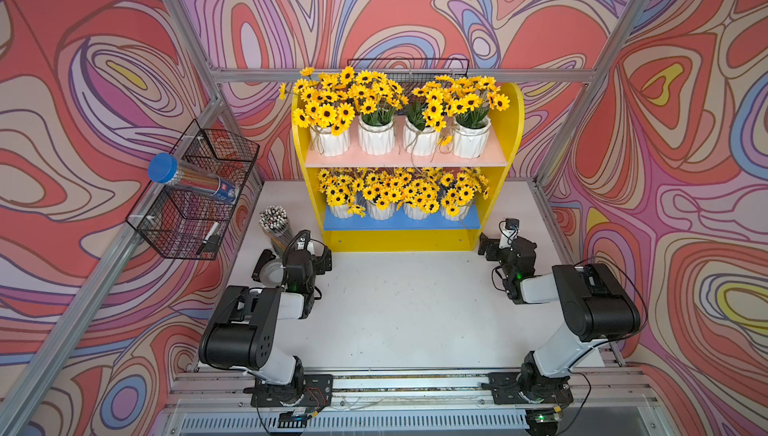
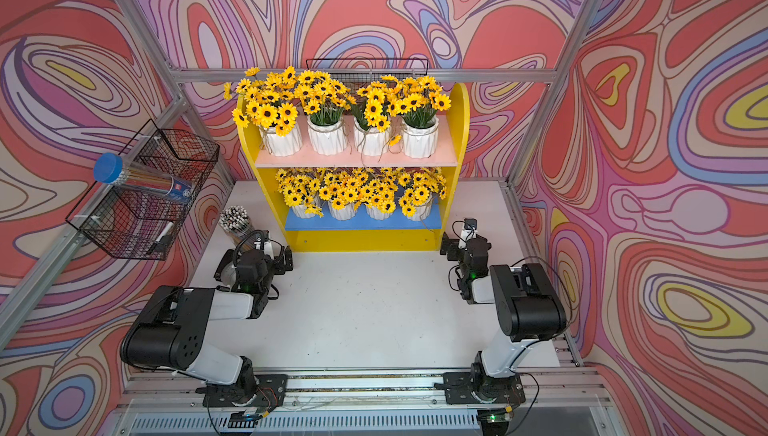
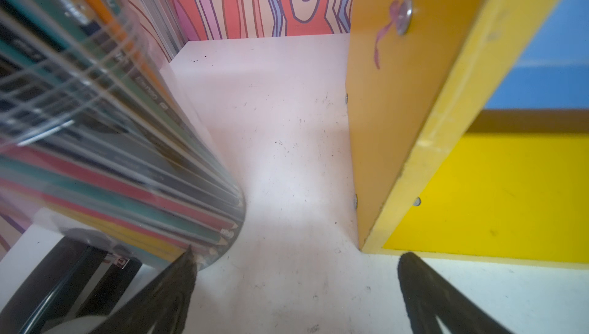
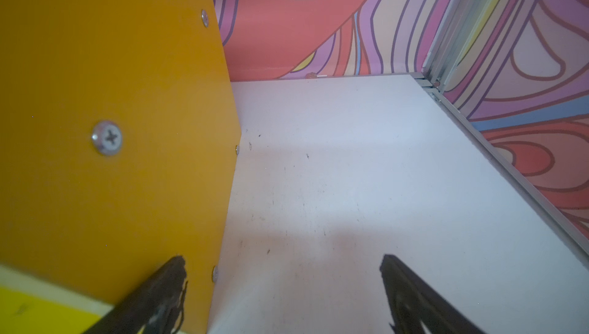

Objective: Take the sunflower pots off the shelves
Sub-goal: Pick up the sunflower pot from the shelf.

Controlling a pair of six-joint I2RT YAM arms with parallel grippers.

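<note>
The yellow shelves point(image 1: 510, 130) point(image 2: 460, 122) stand at the back of the white table. Several sunflower pots point(image 1: 376, 137) point(image 2: 327, 138), white and ribbed, line the pink upper board point(image 1: 407, 159). Several more point(image 1: 380, 210) point(image 2: 341, 210) sit on the blue lower board point(image 1: 399, 222), half hidden by blooms. My left gripper point(image 1: 324, 261) point(image 3: 298, 256) is open over bare table beside the unit's lower left corner point(image 3: 398, 125). By the lower right corner point(image 4: 111, 93), my right gripper point(image 1: 486, 249) point(image 4: 283, 258) is open with nothing between its fingers.
A clear cup of pencils point(image 1: 275, 228) point(image 3: 111, 157) stands close to my left gripper, with a round black and white object point(image 1: 268, 272) beside it. A black wire basket point(image 1: 195, 205) on the left wall holds a blue-capped tube point(image 1: 191, 180). Another wire basket point(image 1: 409, 68) hangs behind the shelves.
</note>
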